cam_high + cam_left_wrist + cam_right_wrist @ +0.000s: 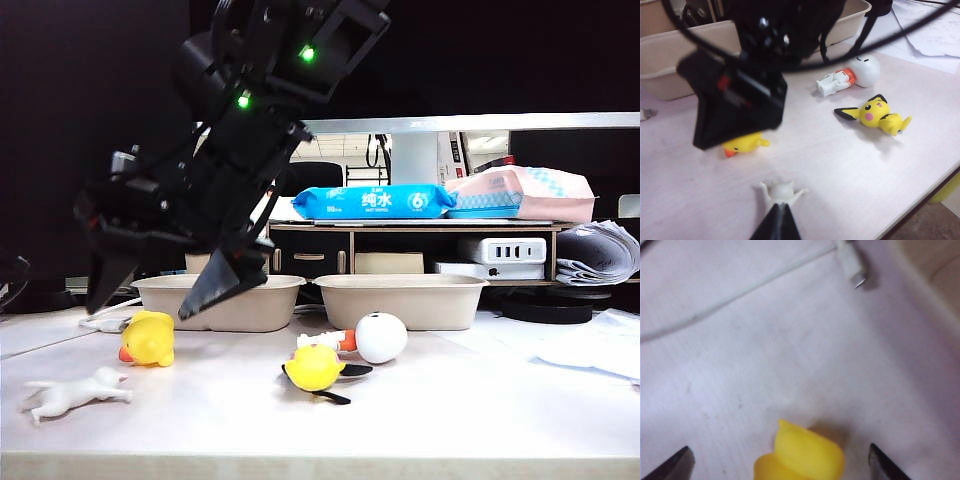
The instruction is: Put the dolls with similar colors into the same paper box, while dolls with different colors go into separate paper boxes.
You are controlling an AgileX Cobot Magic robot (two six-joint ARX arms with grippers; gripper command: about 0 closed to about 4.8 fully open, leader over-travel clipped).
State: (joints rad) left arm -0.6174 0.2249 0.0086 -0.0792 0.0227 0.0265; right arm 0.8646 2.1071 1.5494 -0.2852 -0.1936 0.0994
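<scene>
White tabletop, right gripper (780, 462) jaws spread wide over yellow duck (800, 455), left gripper (777, 225) jaws unclear.

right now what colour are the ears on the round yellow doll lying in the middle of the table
Black, on the round yellow doll; clearest in the left wrist view.

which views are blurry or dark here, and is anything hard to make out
Exterior view: table sharp and evenly lit, but the right hand, open above the duck, is a near-black silhouette against a dark backdrop. Left wrist view: that arm is a blurred dark mass up close; the bird stays fairly clear. Right wrist view: soft throughout, the duck out of focus, cable smeared.
</scene>
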